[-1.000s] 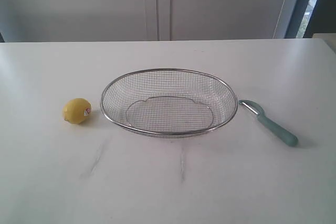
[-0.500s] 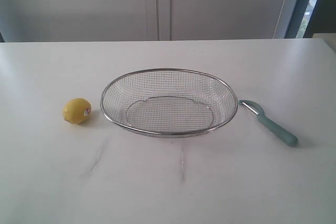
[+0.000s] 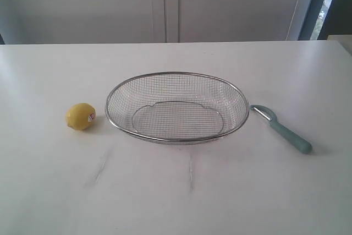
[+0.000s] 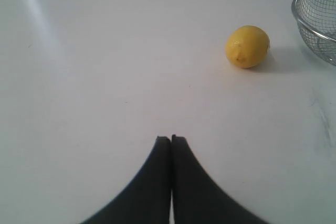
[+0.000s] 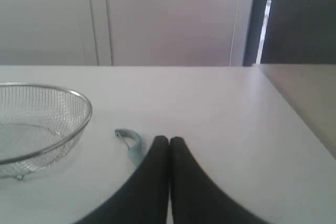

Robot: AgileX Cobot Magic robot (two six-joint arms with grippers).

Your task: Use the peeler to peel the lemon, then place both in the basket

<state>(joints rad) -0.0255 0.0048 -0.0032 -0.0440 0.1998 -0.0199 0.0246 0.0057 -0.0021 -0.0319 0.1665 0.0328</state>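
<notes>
Left hand [image 4: 171, 139] and right hand [image 5: 169, 140] both pinched together, empty; lemon [image 3: 81, 116] on bench [image 3: 220, 196] left of basket [image 3: 176, 73], peeler [image 3: 283, 130] right of it, probably staged one per arm; peeling not started

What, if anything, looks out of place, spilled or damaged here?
Nothing stands out. The lemon sits whole on the table left of the basket, the peeler lies flat to its right, and the basket stands upright and empty. Only faint grey streaks mark the table in front of it.
</notes>
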